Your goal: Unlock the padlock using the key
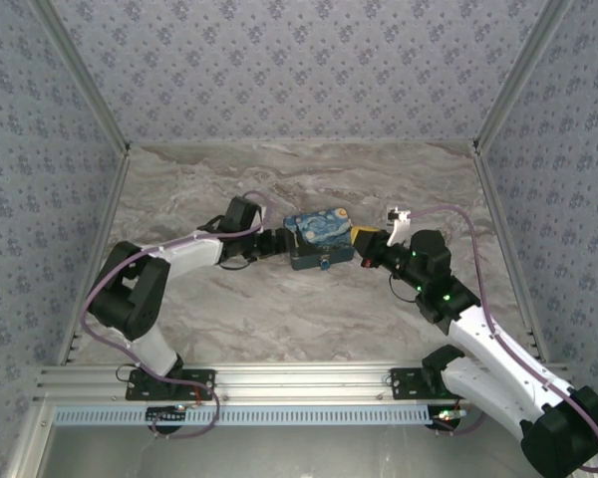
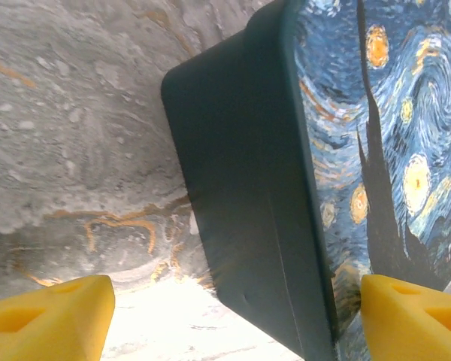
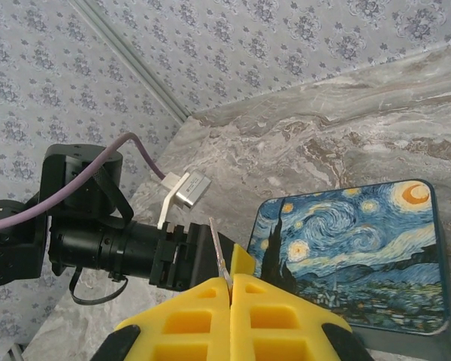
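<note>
now the right gripper (image 3: 231, 284) is pinching the key (image 3: 219, 248) tight; the left gripper (image 2: 237, 304) is gaping wide, straddling the box (image 2: 240, 195) edge, clamping nothing; next it's needing careful aiming at the padlock (image 1: 323, 264).

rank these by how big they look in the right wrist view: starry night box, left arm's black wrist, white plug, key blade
1. starry night box and left arm's black wrist: about alike, wrist cut off by the frame edge, so unranked
2. white plug
3. key blade, a thin sliver
</note>
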